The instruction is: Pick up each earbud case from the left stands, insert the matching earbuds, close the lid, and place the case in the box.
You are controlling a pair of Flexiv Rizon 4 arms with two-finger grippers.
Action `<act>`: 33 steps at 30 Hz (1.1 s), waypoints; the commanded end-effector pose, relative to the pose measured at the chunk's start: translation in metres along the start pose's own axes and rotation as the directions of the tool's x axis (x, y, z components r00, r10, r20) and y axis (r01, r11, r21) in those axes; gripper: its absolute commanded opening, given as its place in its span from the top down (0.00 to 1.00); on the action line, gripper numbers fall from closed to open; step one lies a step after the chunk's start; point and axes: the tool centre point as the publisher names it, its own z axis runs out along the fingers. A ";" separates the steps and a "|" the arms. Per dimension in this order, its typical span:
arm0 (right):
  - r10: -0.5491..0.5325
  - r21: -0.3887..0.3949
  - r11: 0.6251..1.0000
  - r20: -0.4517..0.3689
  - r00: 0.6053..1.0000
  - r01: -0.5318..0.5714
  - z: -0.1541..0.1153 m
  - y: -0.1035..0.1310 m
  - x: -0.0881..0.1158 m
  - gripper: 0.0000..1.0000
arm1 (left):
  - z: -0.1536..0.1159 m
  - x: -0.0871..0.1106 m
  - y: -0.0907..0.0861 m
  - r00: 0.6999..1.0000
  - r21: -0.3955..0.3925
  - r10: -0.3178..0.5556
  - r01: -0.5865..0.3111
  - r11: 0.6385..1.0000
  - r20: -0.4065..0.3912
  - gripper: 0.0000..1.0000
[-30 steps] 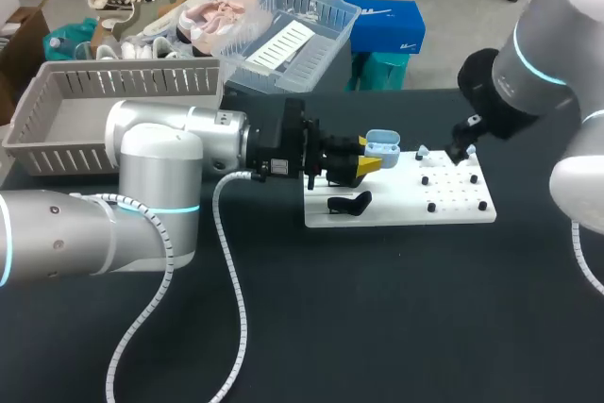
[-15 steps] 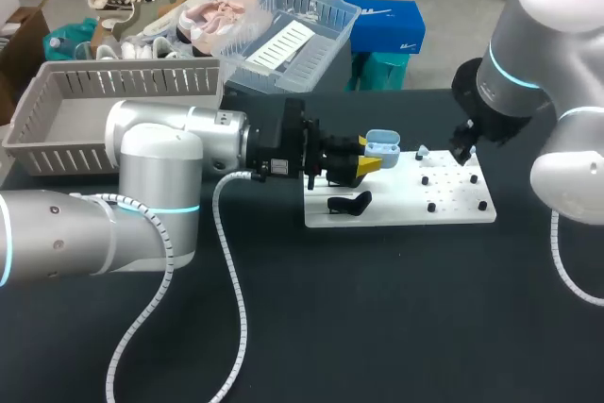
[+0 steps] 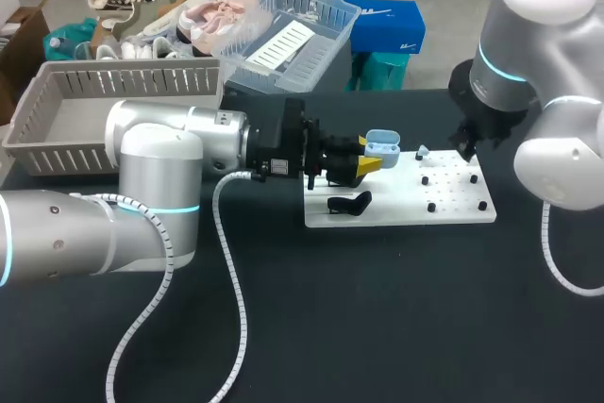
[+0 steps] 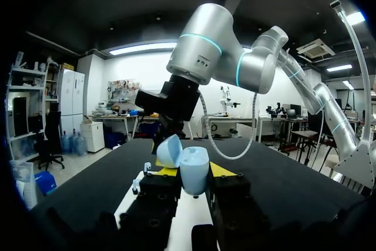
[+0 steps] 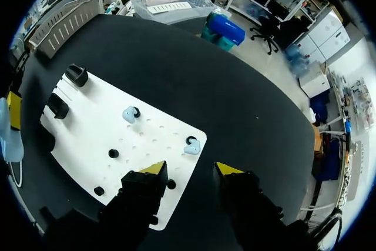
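My left gripper is shut on a light-blue earbud case with its lid up, held over the white board's left part. In the left wrist view the case sits between the yellow tips of that gripper, and the lid leans back. My right gripper hangs above the board's far right corner. In the right wrist view it is open, and one pale-blue earbud lies on the board just ahead of its tips. A second earbud lies further along the board.
Three black stands stand empty at the board's left end, one of them near its front edge. Small black pegs dot the board's right half. A grey slatted basket stands at the back left.
My right arm has swung in over the table and its wrist has turned above the board's far right corner. The left arm and the case have stayed still.
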 end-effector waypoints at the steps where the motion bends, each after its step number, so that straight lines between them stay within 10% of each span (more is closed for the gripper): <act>1: -0.003 -0.004 1.000 -0.012 1.000 0.003 0.006 -0.002 -0.004 0.52 | 0.000 0.001 0.000 1.000 -0.001 0.001 -0.001 1.000 0.002 1.00; 33: -0.018 -0.004 1.000 -0.054 0.998 0.018 0.029 -0.002 -0.015 0.60 | 0.000 0.001 0.000 1.000 -0.001 0.001 -0.001 1.000 0.002 1.00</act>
